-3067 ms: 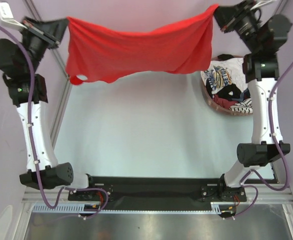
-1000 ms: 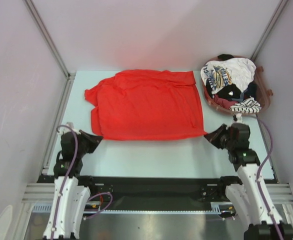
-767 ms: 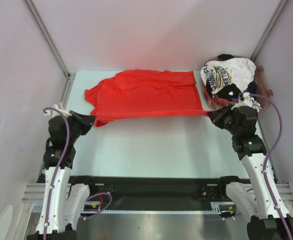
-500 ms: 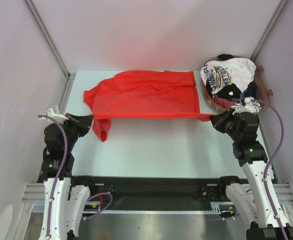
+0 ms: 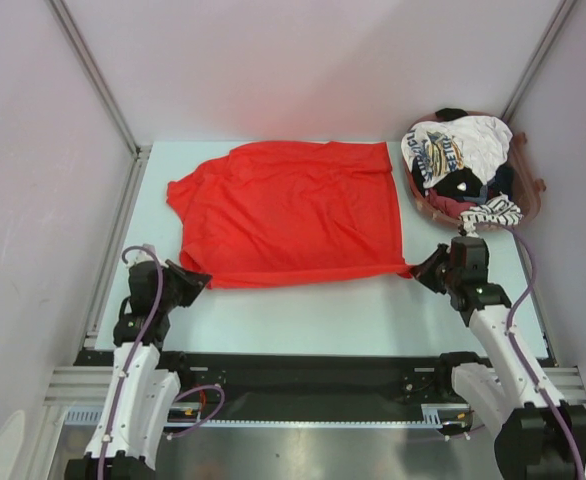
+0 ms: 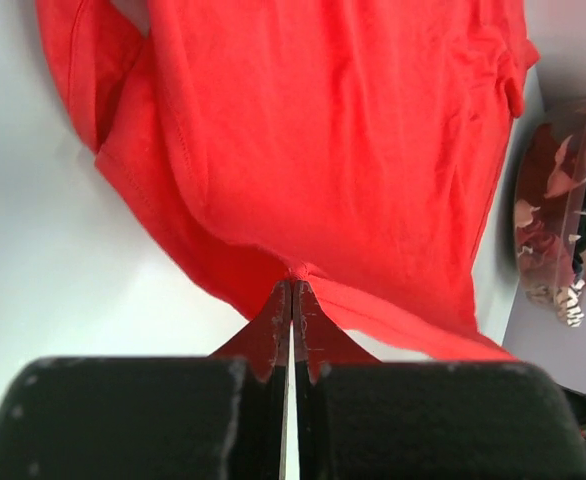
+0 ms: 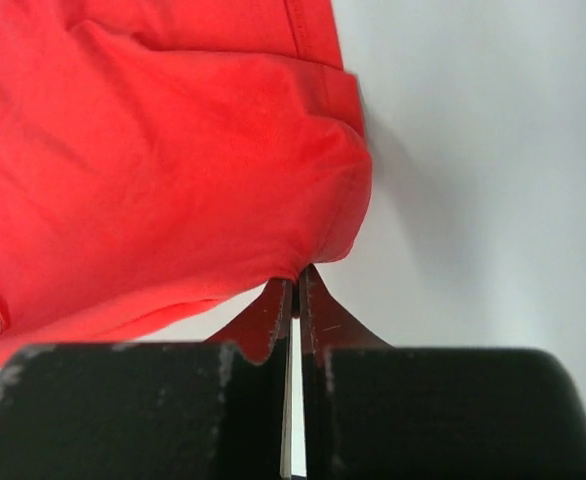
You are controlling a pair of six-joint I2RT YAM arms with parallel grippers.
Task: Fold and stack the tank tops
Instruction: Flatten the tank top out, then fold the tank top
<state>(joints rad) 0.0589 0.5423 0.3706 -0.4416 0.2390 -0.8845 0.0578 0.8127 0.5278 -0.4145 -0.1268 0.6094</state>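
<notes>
**Spread on the table, pinched at both near corners**

Shows the red tank top (image 5: 293, 215) laid open on the pale table (image 5: 313, 310), in the far half and a little left of centre. Lies mostly flat with light wrinkles, and bunches into a loose fold at the far-left corner. Curves gently along the near edge between the two held corners.

Grips the near-left corner in the left gripper (image 5: 201, 281), low over the table. Seen from the left wrist, presses the left fingers (image 6: 270, 335) together on a small peak of red cloth, with the rest of the garment fanning away beyond them.

Grips the near-right corner likewise in the right gripper (image 5: 418, 270), closed tight. Seen from the right wrist, meets the right fingers (image 7: 323, 325) on a rounded tuck of the cloth's edge, with bare table to the right.

Places the basket (image 5: 529, 205) at the far right, just beside the red garment's right edge but apart from it. Holds the other tank tops (image 5: 458, 160) heaped inside: white with blue-yellow print on top, black-and-white stripes at the near rim, dark cloth between.
</notes>
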